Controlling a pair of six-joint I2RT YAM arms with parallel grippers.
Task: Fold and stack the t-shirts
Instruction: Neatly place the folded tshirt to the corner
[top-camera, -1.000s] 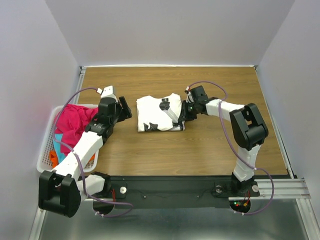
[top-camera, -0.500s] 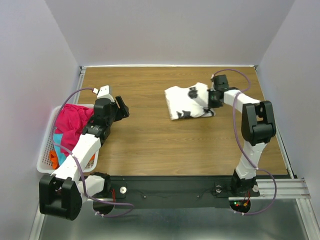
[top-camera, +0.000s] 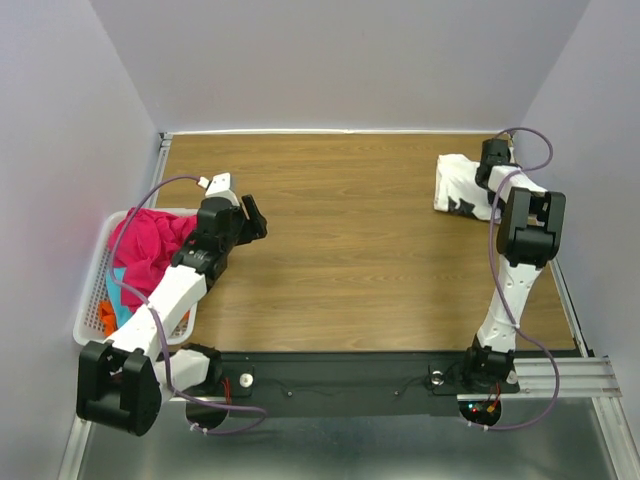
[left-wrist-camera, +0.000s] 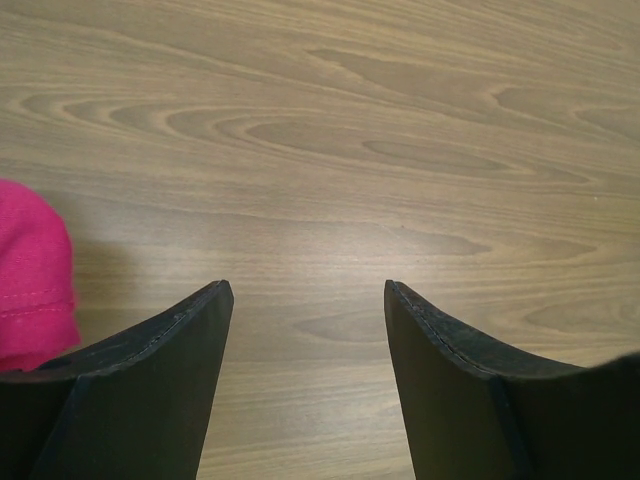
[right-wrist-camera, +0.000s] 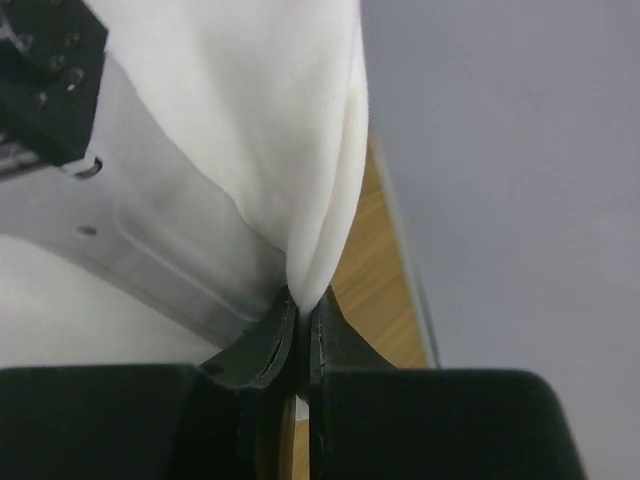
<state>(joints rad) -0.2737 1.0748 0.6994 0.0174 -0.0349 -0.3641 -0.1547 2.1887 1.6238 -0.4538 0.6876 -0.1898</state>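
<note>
The folded white t-shirt (top-camera: 458, 190) with black marks lies at the table's far right, near the wall. My right gripper (top-camera: 489, 178) is shut on its edge. In the right wrist view the white cloth (right-wrist-camera: 280, 120) rises bunched out of the closed right gripper (right-wrist-camera: 301, 303). My left gripper (top-camera: 251, 218) hovers open over bare wood at the left, next to the basket. In the left wrist view nothing lies between its fingers (left-wrist-camera: 190, 350), and a magenta-pink t-shirt (left-wrist-camera: 30, 275) shows at the left edge. That magenta-pink shirt (top-camera: 150, 240) is heaped in the basket over cyan (top-camera: 119, 305) and orange (top-camera: 105, 320) ones.
A white lattice basket (top-camera: 93, 285) stands at the table's left edge, holding the coloured shirts. The grey side wall (right-wrist-camera: 500, 150) rises close beside the right gripper. Wood table (top-camera: 340, 260) stretches between the two arms.
My right gripper closed on the folded white shirt and carried it from the table's middle to the far right corner. The left arm barely moved.
</note>
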